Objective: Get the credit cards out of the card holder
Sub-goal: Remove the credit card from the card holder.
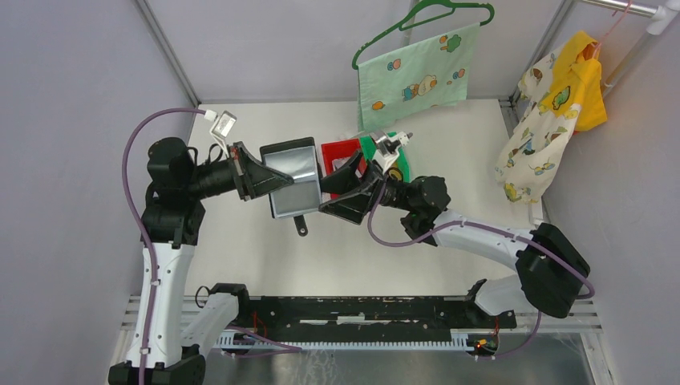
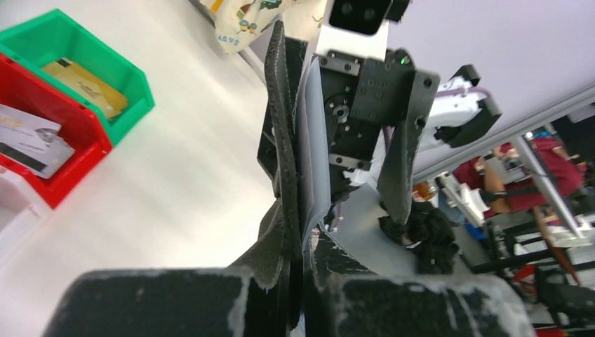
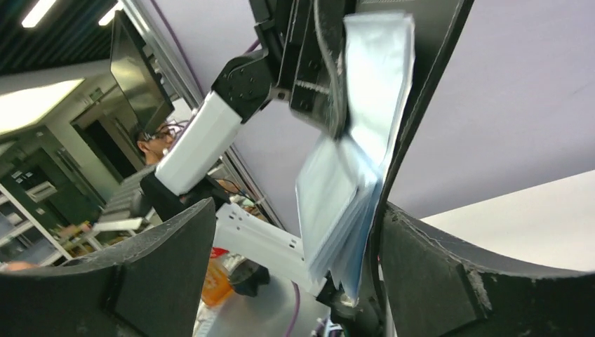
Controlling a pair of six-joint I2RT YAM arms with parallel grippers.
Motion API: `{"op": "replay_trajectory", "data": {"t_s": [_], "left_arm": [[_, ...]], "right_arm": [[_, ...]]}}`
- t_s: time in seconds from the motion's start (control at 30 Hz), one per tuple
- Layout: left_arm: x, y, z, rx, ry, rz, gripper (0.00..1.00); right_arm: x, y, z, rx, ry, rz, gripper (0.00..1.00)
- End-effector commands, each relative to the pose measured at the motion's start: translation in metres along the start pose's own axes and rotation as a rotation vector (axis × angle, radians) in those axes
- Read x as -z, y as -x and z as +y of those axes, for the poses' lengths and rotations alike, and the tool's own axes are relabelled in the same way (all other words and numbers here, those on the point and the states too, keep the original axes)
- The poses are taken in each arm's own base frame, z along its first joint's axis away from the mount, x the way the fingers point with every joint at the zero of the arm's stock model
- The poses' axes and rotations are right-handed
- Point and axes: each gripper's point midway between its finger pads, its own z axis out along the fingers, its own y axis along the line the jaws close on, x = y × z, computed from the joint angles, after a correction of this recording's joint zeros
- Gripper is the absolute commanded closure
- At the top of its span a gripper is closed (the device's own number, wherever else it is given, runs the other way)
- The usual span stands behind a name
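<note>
Slipping is the main risk. The left tool [image 2: 298, 281] is clenched on just 1 cover edge of the card holder [image 1: 290, 172], which hangs open in the air above the bench [image 1: 240, 257], its snap tab [image 1: 301, 228] dangling at 6 o'clock. A sideways tug from the other arm could, I judge, twist the holder loose or drop it.

A 2nd hazard is pinching a grey-blue sleeve instead of a card, which would drag the whole holder or crease the lining.

The left tool sits at 9 o'clock of the holder. The right tool [image 3: 298, 225] sits at 3 o'clock, released, with its 2 fingers spread wide on either side of the sleeve stack. The black cover lies close along 1 finger, though I cannot tell if it touches. Whether any card is left inside the sleeves is hidden.

Farther off, at 2 o'clock, whitish credit cards [image 2: 31, 140] lie in a red bin [image 2: 74, 175], and a tan card [image 2: 84, 86] lies in the green bin [image 2: 133, 105] beyond it.
</note>
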Motion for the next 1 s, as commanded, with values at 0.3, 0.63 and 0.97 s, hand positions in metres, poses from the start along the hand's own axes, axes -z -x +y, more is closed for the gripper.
{"op": "replay_trajectory", "data": {"t_s": [0.3, 0.63, 0.97], "left_arm": [[0.001, 0.024, -0.035, 0.153, -0.095, -0.039, 0.98], [0.004, 0.024, -0.045, 0.156, -0.118, -0.026, 0.98], [0.01, 0.023, -0.06, 0.128, -0.144, -0.019, 0.98]], "right_arm": [[0.023, -0.002, 0.019, 0.175, 0.101, -0.075, 0.25], [0.016, 0.008, 0.011, 0.168, 0.08, -0.126, 0.27], [0.009, 0.02, 0.014, 0.136, 0.106, -0.169, 0.27]]}}
